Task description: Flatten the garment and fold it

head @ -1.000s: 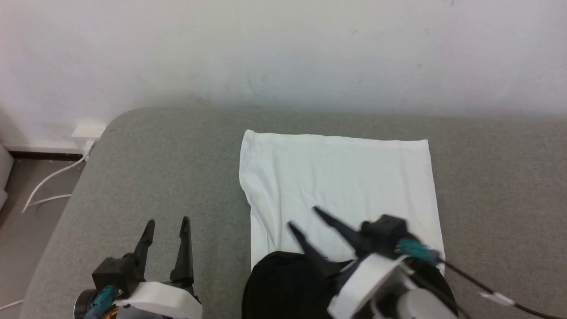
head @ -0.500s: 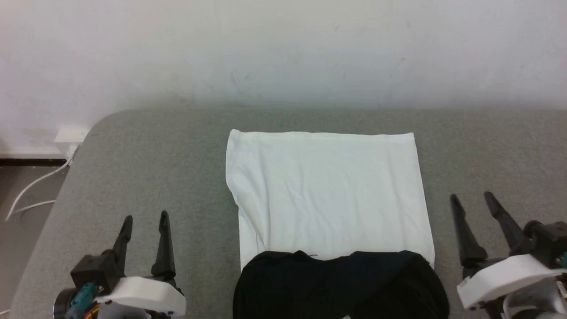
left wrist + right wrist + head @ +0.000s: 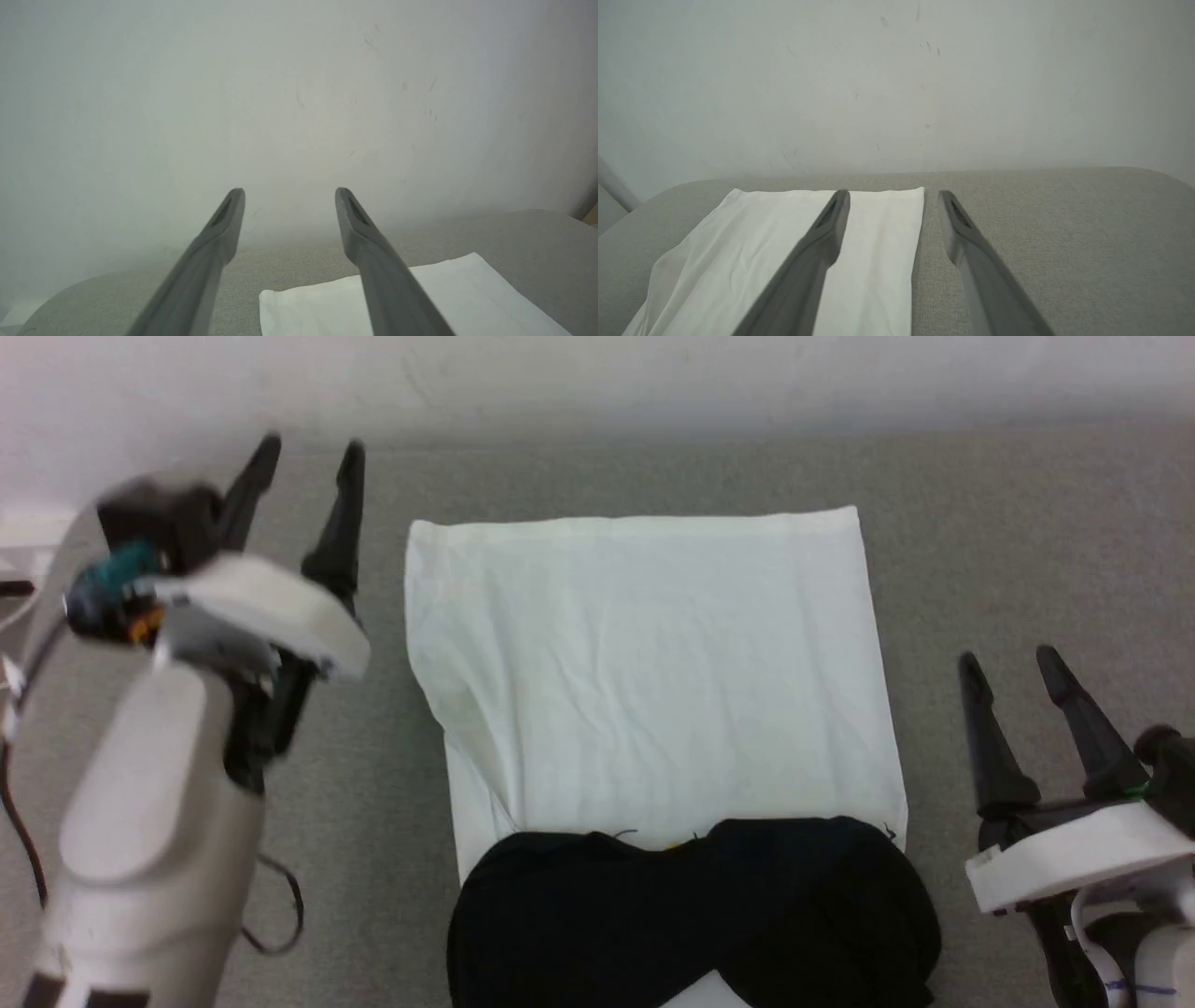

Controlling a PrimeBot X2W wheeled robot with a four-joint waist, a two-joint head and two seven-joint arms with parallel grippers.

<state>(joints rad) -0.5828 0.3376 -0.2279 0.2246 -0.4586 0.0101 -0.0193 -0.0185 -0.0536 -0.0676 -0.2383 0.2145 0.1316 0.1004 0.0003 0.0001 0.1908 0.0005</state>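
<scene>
The garment (image 3: 653, 663) lies on the grey surface as a neat white rectangle, with its black sleeves and shoulders (image 3: 691, 924) bunched across the near end. A tiny yellow mark (image 3: 674, 845) peeks out at the black edge. My left gripper (image 3: 308, 446) is raised and open, left of the garment's far left corner, holding nothing. Open too, my right gripper (image 3: 1013, 661) rests to the right of the garment's near right part. The left wrist view shows the garment's white corner (image 3: 299, 308) below my fingers; in the right wrist view the white cloth (image 3: 878, 261) lies under my left finger.
The grey padded surface (image 3: 1027, 551) ends at a white wall (image 3: 597, 373) close behind the garment. A thin black cable (image 3: 280, 915) loops beside my left forearm. At the far left edge there is a white wall fitting (image 3: 28, 527).
The head camera has tilted down, shifting the whole picture. My left gripper has risen and reached forward beside the garment's far left corner. The right gripper, earlier over the black sleeves, has withdrawn to the right.
</scene>
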